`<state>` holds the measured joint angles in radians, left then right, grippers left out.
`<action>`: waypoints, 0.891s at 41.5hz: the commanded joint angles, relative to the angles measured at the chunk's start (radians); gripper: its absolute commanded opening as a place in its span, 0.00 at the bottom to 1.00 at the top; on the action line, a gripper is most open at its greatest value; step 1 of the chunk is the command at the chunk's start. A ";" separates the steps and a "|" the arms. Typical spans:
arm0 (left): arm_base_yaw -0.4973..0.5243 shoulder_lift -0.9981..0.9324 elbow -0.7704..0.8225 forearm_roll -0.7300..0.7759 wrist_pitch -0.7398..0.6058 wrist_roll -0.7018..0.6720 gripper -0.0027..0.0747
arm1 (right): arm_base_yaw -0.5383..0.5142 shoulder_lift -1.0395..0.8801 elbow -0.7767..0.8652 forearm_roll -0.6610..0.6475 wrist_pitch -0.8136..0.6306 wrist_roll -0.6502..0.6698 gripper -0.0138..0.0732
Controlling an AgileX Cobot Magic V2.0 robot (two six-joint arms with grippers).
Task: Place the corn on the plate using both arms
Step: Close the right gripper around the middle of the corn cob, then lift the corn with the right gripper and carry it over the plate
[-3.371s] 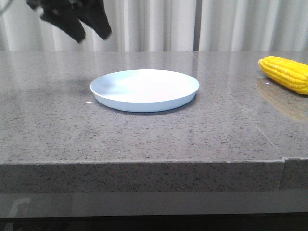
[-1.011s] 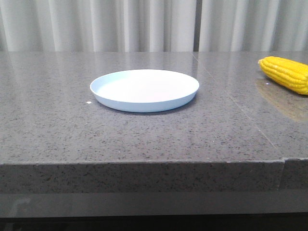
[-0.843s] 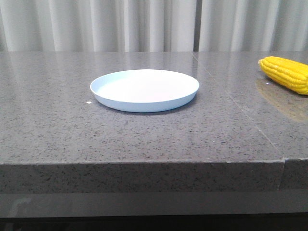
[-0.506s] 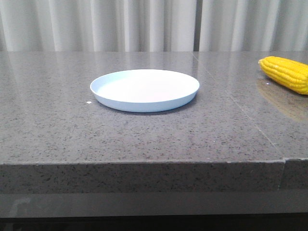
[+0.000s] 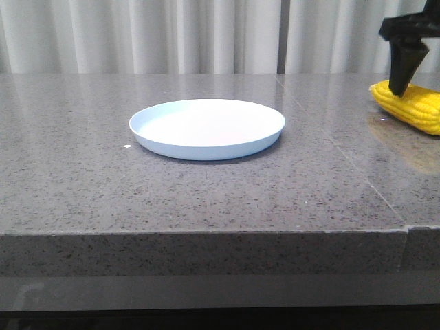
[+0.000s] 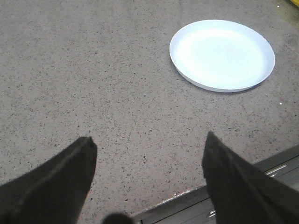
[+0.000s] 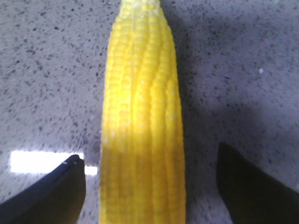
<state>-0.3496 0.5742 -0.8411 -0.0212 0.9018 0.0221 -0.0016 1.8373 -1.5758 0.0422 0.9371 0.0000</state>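
- The corn (image 5: 411, 105) lies on the surface (image 5: 206, 192), far right, well apart from the empty plate (image 5: 206, 128).
- Right gripper (image 7: 149, 186) hovers over it, jaws open astride, not gripping.
- Left gripper (image 6: 147, 179) waits open.
- Grasp and transfer remain.

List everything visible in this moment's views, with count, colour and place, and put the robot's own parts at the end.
plate: one, pale blue-white, nothing on it, on the counter near the middle.
corn: one cob, bright yellow, lying on the counter at the far right, apart from the plate.
counter: one, grey speckled stone, with a seam toward its right side.
curtain: pale, pleated, behind the counter.
right end effector: one, black, open, fingers either side of the corn, not closed on it.
left end effector: one, black, open, holding nothing, over bare counter, the plate ahead of it.
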 commanded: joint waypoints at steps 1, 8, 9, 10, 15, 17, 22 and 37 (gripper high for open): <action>-0.009 0.003 -0.024 -0.009 -0.073 -0.011 0.65 | -0.007 -0.007 -0.057 0.002 -0.026 -0.011 0.84; -0.009 0.003 -0.024 -0.009 -0.073 -0.011 0.65 | -0.007 0.025 -0.061 0.002 -0.015 -0.011 0.82; -0.009 0.003 -0.024 -0.009 -0.073 -0.011 0.65 | -0.007 0.025 -0.061 0.002 -0.010 -0.012 0.79; -0.009 0.003 -0.024 -0.009 -0.073 -0.011 0.65 | -0.007 0.023 -0.061 0.002 -0.006 -0.012 0.76; -0.009 0.003 -0.024 -0.009 -0.073 -0.011 0.65 | -0.007 0.020 -0.061 0.002 0.000 -0.012 0.52; -0.009 0.003 -0.024 -0.009 -0.073 -0.011 0.65 | -0.007 0.018 -0.061 0.002 0.001 -0.012 0.46; -0.009 0.003 -0.024 -0.009 -0.073 -0.011 0.65 | 0.006 -0.008 -0.061 0.003 0.006 -0.012 0.44; -0.009 0.003 -0.024 -0.009 -0.073 -0.011 0.65 | 0.202 -0.082 -0.224 0.041 0.171 -0.012 0.44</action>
<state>-0.3496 0.5742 -0.8411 -0.0229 0.9018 0.0221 0.1512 1.8120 -1.7152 0.0599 1.0685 0.0000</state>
